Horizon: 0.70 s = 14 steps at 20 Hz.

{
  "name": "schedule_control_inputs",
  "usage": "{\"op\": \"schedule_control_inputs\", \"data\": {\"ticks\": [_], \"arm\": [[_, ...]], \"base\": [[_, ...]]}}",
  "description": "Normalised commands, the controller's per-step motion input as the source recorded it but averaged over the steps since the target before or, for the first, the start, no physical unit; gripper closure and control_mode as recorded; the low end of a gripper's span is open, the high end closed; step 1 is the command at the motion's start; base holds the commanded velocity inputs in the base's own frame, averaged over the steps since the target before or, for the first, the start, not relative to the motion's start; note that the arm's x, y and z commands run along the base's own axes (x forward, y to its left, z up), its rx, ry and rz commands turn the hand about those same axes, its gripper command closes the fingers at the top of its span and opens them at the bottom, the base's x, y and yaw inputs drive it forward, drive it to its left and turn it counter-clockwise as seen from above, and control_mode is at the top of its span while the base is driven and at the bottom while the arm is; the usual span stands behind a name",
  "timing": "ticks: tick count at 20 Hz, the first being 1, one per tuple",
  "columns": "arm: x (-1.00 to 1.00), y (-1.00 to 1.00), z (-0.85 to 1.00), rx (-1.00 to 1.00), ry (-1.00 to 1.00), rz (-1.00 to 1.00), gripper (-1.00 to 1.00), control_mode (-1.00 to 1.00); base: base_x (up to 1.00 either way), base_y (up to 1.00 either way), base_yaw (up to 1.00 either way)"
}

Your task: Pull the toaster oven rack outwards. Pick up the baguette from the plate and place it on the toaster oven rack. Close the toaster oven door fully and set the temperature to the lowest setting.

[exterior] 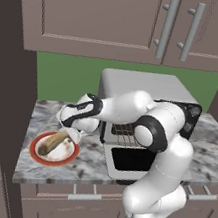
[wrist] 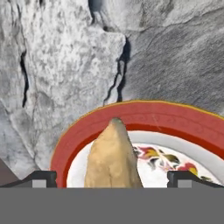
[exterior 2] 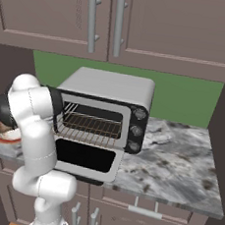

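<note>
The marbled table (exterior: 90, 166) carries the toaster oven (exterior 2: 112, 87), whose toaster oven door (exterior 2: 84, 160) hangs open below the toaster oven rack (exterior 2: 90, 127), which juts slightly out of the cavity. Left of the oven sits the plate (exterior: 35, 151) with the baguette (exterior: 52, 143) lying on it. The end effector (wrist: 112, 178) hovers right over the baguette, its fingers (wrist: 41, 178) spread wide on either side of the loaf, gripping nothing.

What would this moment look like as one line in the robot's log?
stage: reaching baguette | gripper: open, astride it | plate: holds baguette | toaster oven door: down
</note>
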Motion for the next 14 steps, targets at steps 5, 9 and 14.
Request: {"op": "schedule_control_inputs", "data": {"ticks": [5, 9, 14], "arm": [[0.01, 0.03, -0.01, 0.09, 0.0, 0.03, -1.0, -1.0], [0.0, 0.11, -0.22, 0.06, 0.0, 0.01, -1.0, -1.0], [0.0, 0.16, -0.23, 0.06, 0.0, 0.0, -1.0, -1.0]], "base": [[0.0, 0.0, 0.0], [0.0, 0.0, 0.0], [0.0, 0.0, 0.0]]}}
